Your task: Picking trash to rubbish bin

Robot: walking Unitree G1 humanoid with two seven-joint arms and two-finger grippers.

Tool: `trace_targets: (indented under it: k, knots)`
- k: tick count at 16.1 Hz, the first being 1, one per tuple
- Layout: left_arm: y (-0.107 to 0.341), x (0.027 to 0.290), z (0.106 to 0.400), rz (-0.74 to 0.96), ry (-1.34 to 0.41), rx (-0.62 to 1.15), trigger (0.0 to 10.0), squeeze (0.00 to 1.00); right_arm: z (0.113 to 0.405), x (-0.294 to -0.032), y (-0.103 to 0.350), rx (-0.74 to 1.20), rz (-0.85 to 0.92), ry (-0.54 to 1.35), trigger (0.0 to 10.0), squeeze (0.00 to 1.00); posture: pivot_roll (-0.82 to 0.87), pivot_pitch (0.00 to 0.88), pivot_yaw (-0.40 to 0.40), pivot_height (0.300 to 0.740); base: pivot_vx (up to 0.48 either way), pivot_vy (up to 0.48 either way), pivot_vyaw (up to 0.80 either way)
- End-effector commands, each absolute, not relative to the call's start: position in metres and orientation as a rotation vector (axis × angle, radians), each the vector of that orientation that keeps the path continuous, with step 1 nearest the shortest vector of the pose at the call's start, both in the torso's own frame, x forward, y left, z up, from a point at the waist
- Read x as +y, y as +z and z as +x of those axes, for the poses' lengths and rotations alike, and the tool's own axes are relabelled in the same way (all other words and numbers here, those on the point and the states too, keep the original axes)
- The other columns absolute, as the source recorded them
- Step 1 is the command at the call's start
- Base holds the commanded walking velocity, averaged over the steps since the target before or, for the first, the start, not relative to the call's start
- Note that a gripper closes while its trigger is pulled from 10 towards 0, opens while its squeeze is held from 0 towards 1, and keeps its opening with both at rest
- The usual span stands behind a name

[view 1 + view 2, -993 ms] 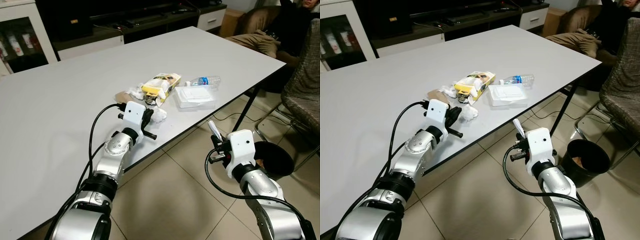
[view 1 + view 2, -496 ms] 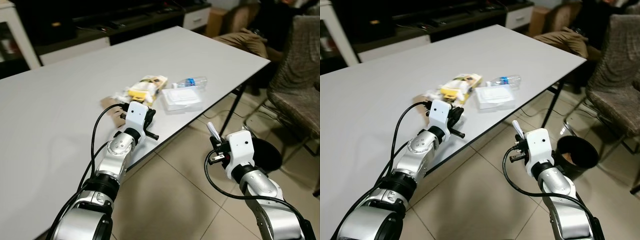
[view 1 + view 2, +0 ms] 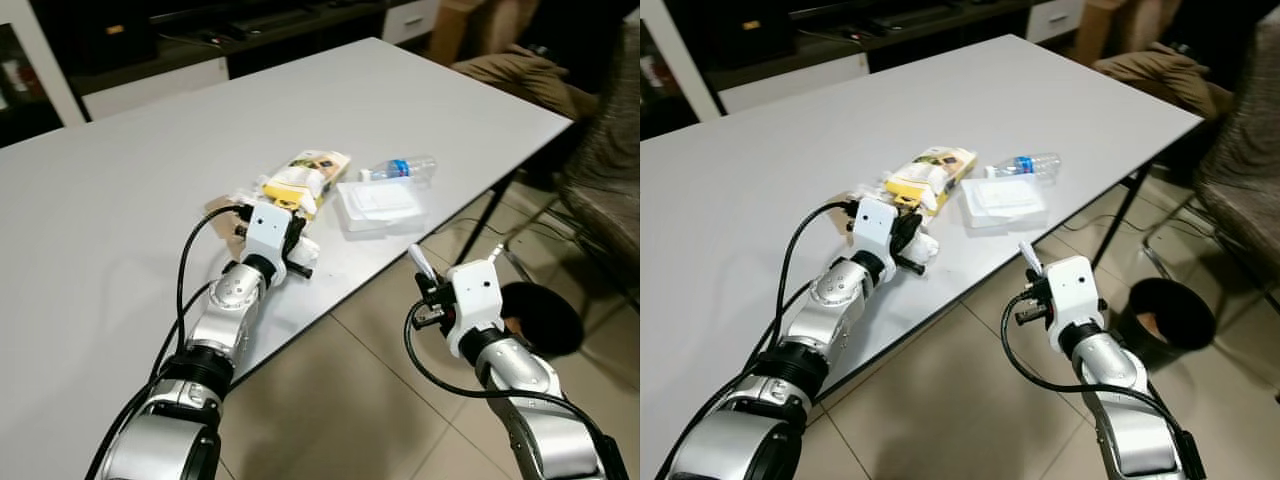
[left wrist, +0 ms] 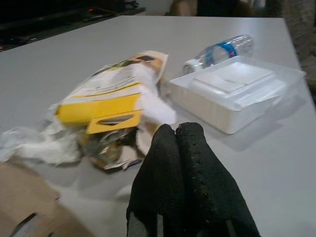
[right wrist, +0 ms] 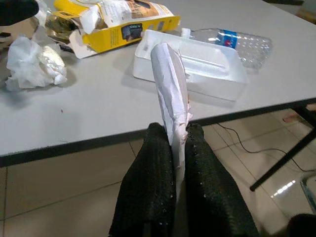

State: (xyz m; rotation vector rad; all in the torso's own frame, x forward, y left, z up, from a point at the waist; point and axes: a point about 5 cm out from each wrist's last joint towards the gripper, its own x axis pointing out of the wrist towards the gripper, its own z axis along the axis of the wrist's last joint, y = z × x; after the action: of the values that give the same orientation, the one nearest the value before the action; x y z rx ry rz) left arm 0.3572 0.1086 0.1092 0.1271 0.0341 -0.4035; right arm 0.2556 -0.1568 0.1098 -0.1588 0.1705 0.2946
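Observation:
A pile of trash lies near the table's front edge: a torn yellow carton [image 3: 305, 178], a clear white tray [image 3: 378, 202], a plastic bottle [image 3: 405, 168], crumpled tissue [image 5: 32, 64] and brown cardboard [image 3: 222, 208]. My left gripper [image 3: 297, 256] rests shut and holding nothing, low over the table just short of the carton [image 4: 106, 96], beside the tissue. My right gripper [image 3: 428, 290] hangs off the table's edge above the floor, shut on a strip of white paper [image 5: 170, 98] that sticks up between its fingers. A black rubbish bin [image 3: 540, 318] stands on the floor to the right.
The grey table [image 3: 120, 200] spans the left and the middle. Its dark leg [image 3: 495, 215] stands beyond the arm and the bin. A patterned chair [image 3: 610, 180] is at the far right. A dark TV cabinet [image 3: 200, 30] runs along the back. Beige tiled floor [image 3: 340, 400] lies below.
The camera has swung, so the whole scene has shifted. My left gripper has edged closer to the pile. The right gripper still holds the paper in much the same pose.

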Motion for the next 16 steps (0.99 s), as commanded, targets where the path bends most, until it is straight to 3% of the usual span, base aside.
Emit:
trace_targets:
  k: [1, 6, 7, 8, 16]
  knots:
    - [0.114, 0.107, 0.360, 0.144, -0.405, 0.017, 10.0, 0.00, 0.258, -0.157, 0.113, 0.151, -0.164, 0.302, 10.0, 0.00, -0.22, 0.000, -0.009, 0.740, 0.274, 0.000, 0.00]
    - [0.113, 0.105, 0.360, 0.118, -0.432, 0.034, 10.0, 0.00, 0.259, -0.157, 0.112, 0.151, -0.167, 0.299, 10.0, 0.00, -0.22, 0.000, -0.006, 0.740, 0.048, 0.000, 0.00]
    - [0.113, 0.106, 0.360, 0.071, -0.437, 0.035, 10.0, 0.44, 0.259, -0.157, 0.113, 0.151, -0.167, 0.297, 10.0, 0.00, -0.22, 0.000, -0.002, 0.740, 0.000, 0.000, 0.00]
    - [0.113, 0.106, 0.360, 0.038, -0.439, 0.035, 10.0, 1.00, 0.259, -0.157, 0.113, 0.150, -0.167, 0.296, 10.0, 0.00, -0.22, 0.000, -0.002, 0.740, 0.000, 0.000, 0.00]
    - [0.109, 0.094, 0.366, 0.007, -0.525, 0.137, 10.0, 1.00, 0.253, -0.161, 0.114, 0.151, -0.168, 0.280, 10.0, 0.00, -0.24, 0.000, 0.012, 0.740, 0.000, 0.000, 0.00]
